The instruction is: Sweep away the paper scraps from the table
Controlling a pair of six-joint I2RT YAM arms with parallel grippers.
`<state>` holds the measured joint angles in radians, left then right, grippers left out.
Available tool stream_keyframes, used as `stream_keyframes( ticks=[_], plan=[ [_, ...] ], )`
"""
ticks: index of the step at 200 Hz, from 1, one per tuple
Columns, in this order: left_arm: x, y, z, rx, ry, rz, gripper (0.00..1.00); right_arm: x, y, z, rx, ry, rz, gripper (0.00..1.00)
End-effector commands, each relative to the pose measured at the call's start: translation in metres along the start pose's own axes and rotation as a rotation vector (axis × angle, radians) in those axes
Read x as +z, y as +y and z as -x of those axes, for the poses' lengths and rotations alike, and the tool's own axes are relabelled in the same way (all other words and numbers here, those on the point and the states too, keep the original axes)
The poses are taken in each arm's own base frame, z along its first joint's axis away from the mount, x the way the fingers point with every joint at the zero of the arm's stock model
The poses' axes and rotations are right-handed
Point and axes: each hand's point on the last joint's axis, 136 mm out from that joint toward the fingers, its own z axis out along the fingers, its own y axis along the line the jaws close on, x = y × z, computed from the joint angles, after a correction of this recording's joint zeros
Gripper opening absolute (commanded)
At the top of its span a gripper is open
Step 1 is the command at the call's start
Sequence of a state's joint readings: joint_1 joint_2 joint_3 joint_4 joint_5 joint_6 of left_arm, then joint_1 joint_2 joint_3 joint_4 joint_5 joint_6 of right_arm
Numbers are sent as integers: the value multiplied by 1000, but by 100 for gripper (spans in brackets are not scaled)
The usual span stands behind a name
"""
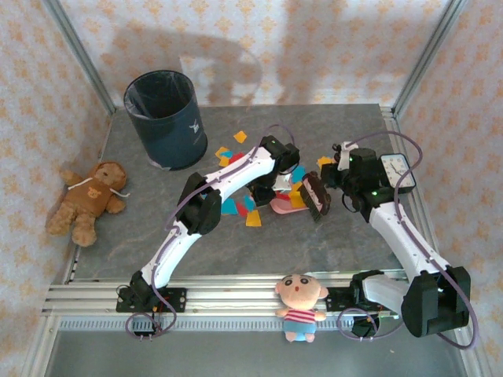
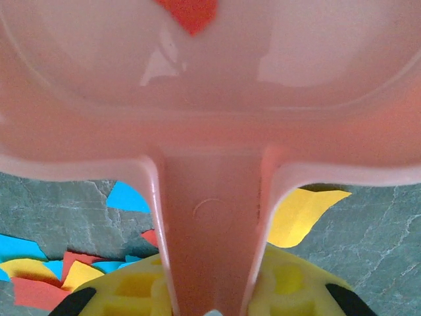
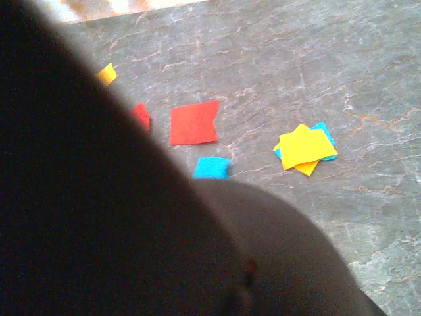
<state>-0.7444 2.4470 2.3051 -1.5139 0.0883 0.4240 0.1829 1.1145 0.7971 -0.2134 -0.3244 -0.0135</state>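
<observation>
**Pink dustpan and dark brush met at mid-table**

One dustpan [image 1: 284, 206] lay low on the table [image 1: 141, 236], and the left gripper [image 2: 212, 296] was clamped on its handle, with a yellow finger [image 2: 135, 286] on either side. One red scrap [image 2: 191, 13] sat inside the pan. The right gripper [image 1: 328, 182] was closed on one dark brush [image 1: 315, 195], which was held just right of the pan.

The scraps [image 1: 253, 216] lay in a loose cluster round the pan. A few more lay toward the far side, and one orange bit [image 1: 240, 137] lay farthest out. They overlapped too much in the top view to count. The right wrist view showed seven past the brush: two red, one blue, one small yellow, and a yellow square [image 3: 304, 146] lying over another yellow piece and a blue piece.

One blue bin [image 1: 167, 118] stood in the far left corner, near the wall. One brown bear [image 1: 88, 200] lay at the left edge. One doll [image 1: 300, 305] sat on the near rails [image 1: 236, 297] between the two arm bases.

Bare stone lay open along the near strip, across the left half below the bin, and on the far side to the right of the bin.
</observation>
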Motion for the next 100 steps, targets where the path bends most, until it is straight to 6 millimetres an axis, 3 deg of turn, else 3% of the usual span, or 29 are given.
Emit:
stream_keyframes(
  ticks=[1,56,100],
  plan=[
    [0,-2,-9,-16,37,7,0,-15,11,14,-25,-29,34,0],
    [-1,6,-18,-65,20,18,0,-45,5,38,-37,-139,-30,0],
    [-2,13,-26,-111,8,15,0,-55,-15,62,0,-276,-152,0]
  ],
)
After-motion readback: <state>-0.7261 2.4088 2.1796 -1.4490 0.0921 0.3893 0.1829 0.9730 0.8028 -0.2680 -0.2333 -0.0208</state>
